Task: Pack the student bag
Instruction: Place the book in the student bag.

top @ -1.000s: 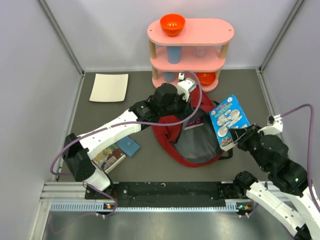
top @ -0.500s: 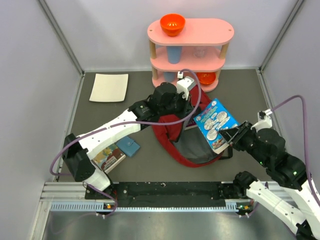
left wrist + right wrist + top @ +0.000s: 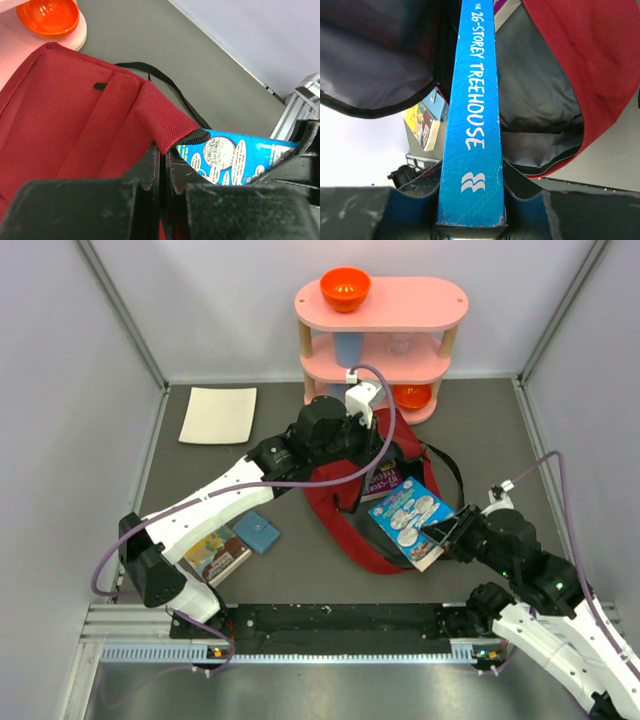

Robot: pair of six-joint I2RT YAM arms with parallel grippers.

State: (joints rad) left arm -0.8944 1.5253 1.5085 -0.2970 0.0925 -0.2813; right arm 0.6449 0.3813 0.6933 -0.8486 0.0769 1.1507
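A dark grey matte surface (image 3: 500, 440) lies inside pale walls, with two black-and-white robot arms reaching in from its near edge.

At the back stands one pink oval shelf (image 3: 420, 302) of three smooth tiers joined by pale wooden posts.

In front of it, in the middle of the surface, lies one large soft dark-red woven fabric backpack (image 3: 325, 502). It has black straps and a black zipper line, and its mouth gapes open to show slack grey lining.

The left end effector (image 3: 162, 150) is closed tight, pinching the red rim of the backpack beside the zipper.

The right end effector (image 3: 445, 535) is clamped on the near end of one thin bright-blue glossy paperback (image 3: 405, 515) with cartoon bubbles on its cover. The spine reads "The 26-Storey Treehouse". The paperback is tilted over the open mouth, its far end among the grey lining.

One purple-edged book (image 3: 385, 480) lies inside the backpack.

One flat cream square sheet (image 3: 218, 415) sits at the far left.

One small colourful picture book (image 3: 215, 555) lies near the left arm's base, with one small blue square case (image 3: 260, 533) just beside it.

There are two round glossy orange bowls: one (image 3: 345, 287) on the top tier, one (image 3: 412, 395) on the lowest.

One blue cup (image 3: 347, 345) stands on the middle tier.
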